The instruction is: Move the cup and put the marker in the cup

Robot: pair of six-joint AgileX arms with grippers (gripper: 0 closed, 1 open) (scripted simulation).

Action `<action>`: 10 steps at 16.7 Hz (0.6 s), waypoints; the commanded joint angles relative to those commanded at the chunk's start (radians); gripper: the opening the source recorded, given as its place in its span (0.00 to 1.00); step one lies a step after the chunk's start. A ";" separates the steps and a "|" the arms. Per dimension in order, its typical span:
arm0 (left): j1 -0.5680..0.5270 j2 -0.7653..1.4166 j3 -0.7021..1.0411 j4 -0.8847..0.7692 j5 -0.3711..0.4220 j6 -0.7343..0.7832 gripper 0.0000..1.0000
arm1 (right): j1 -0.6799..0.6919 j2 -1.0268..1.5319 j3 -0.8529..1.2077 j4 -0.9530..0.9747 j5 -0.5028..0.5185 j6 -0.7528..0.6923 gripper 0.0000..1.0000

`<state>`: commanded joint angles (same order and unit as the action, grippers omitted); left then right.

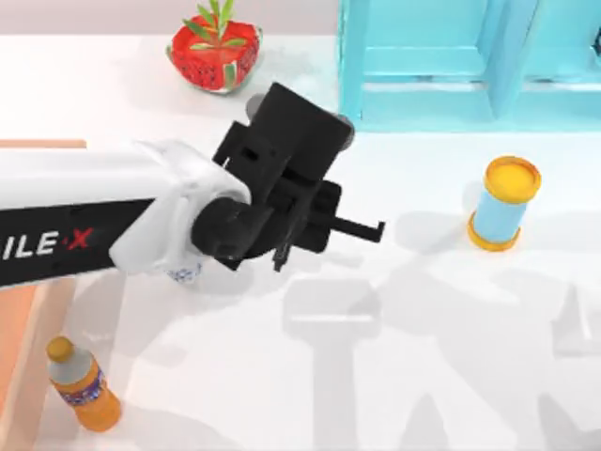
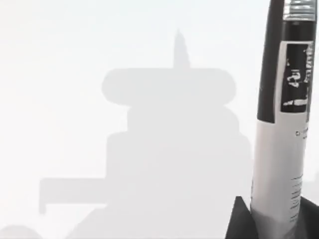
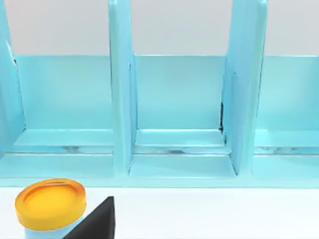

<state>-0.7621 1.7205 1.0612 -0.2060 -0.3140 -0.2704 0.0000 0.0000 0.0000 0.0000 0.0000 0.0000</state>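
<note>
My left gripper [image 1: 286,225] hangs over the middle of the table, shut on the marker [image 2: 284,124]. In the left wrist view the marker stands between the two black fingers [image 2: 239,219], its white and grey labelled barrel running out towards the table. Its dark end [image 1: 280,258] pokes out under the gripper in the top view. A small part of the cup [image 1: 184,273], white with a blue pattern, peeks out beneath the left arm, to the left of the gripper. My right gripper [image 3: 97,221] is near the blue rack at the back right.
At the back right stands a cyan rack [image 1: 451,66] [image 3: 174,124]. In front of it is a light-blue cylinder with yellow ends [image 1: 504,202] [image 3: 50,204]. A strawberry-shaped object [image 1: 214,52] sits at the back left. An orange bottle [image 1: 83,383] and a wooden board [image 1: 28,310] are at the front left.
</note>
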 joint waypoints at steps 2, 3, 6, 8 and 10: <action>0.016 -0.077 -0.146 0.208 -0.026 0.052 0.00 | 0.000 0.000 0.000 0.000 0.000 0.000 1.00; 0.024 -0.115 -0.218 0.313 -0.038 0.079 0.00 | 0.000 0.000 0.000 0.000 0.000 0.000 1.00; 0.048 -0.229 -0.422 0.625 -0.070 0.158 0.00 | 0.000 0.000 0.000 0.000 0.000 0.000 1.00; 0.062 -0.299 -0.546 0.822 -0.087 0.207 0.00 | 0.000 0.000 0.000 0.000 0.000 0.000 1.00; 0.076 -0.365 -0.655 1.003 -0.100 0.253 0.00 | 0.000 0.000 0.000 0.000 0.000 0.000 1.00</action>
<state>-0.6859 1.3558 0.4062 0.7965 -0.4145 -0.0179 0.0000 0.0000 0.0000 0.0000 0.0000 0.0000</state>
